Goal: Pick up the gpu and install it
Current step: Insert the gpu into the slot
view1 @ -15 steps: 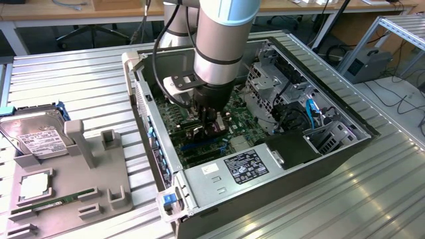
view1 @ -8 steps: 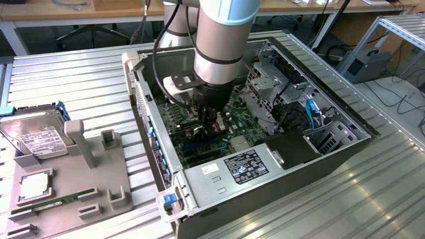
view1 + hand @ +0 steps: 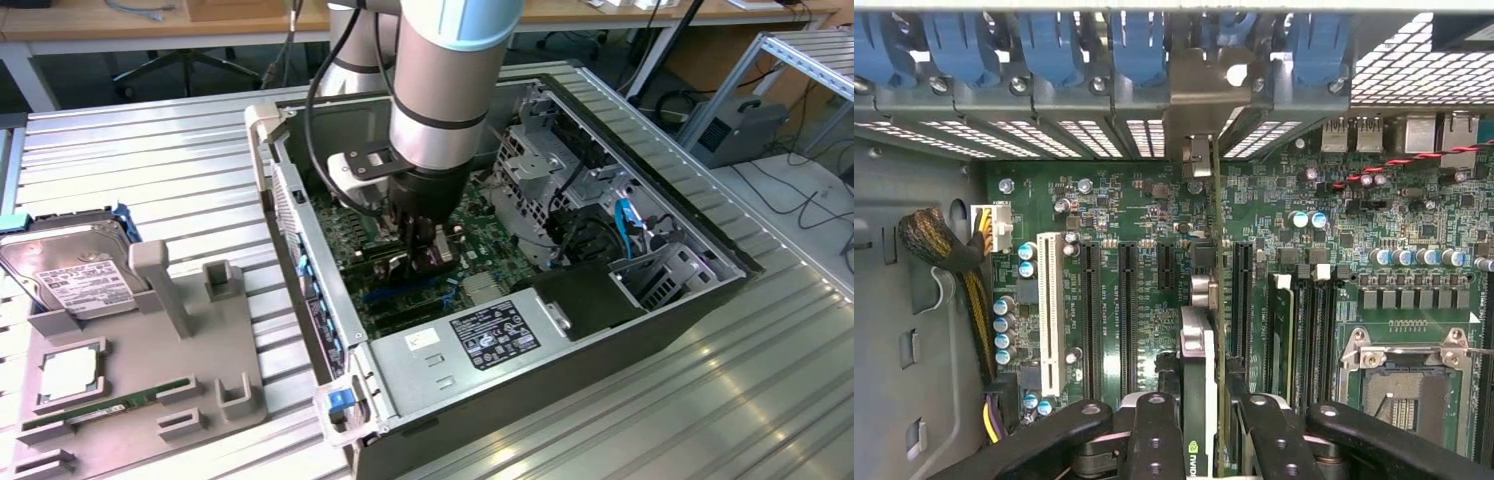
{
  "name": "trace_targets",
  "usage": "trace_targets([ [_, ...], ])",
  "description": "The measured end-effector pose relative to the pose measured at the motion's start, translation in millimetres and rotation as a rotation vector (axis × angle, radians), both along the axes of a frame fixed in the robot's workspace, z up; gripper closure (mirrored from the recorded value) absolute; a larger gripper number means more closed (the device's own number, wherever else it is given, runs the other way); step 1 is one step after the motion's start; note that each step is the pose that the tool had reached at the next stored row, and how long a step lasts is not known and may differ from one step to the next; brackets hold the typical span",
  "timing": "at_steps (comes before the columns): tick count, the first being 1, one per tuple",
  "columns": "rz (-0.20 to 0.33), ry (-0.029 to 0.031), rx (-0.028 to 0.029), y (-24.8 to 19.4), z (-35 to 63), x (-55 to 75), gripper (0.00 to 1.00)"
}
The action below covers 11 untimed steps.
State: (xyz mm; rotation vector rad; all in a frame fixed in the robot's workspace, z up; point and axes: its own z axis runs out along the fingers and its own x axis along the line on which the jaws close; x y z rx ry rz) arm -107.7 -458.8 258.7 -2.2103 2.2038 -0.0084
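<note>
The gpu (image 3: 1199,365) stands edge-on and upright over the motherboard's black expansion slots (image 3: 1126,315). Its silver bracket (image 3: 1206,92) reaches the case's rear slot openings, beside the blue clips. My gripper (image 3: 1206,440) is shut on the card, with a black finger (image 3: 1154,435) pressed on either side of it. In the exterior view the gripper (image 3: 422,248) is down inside the open computer case (image 3: 667,290), low over the green motherboard (image 3: 350,240). There the gpu (image 3: 430,265) is a dark sliver between the fingers. Whether its edge connector is seated in a slot is hidden.
A white slot (image 3: 1047,310), a yellow-black cable bundle (image 3: 974,290), an installed RAM stick (image 3: 1282,330) and the CPU socket (image 3: 1404,385) flank the card. Outside the case, a grey fixture tray (image 3: 147,330) holds a hard drive (image 3: 74,270), a CPU (image 3: 67,372) and a RAM stick (image 3: 100,410). The power supply (image 3: 494,335) closes the case's near end.
</note>
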Motion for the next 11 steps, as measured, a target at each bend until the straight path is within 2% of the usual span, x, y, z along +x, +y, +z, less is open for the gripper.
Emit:
trace_targets([
  [11,0.0,0.0,0.0,0.1,-3.2,-3.7,0.73],
])
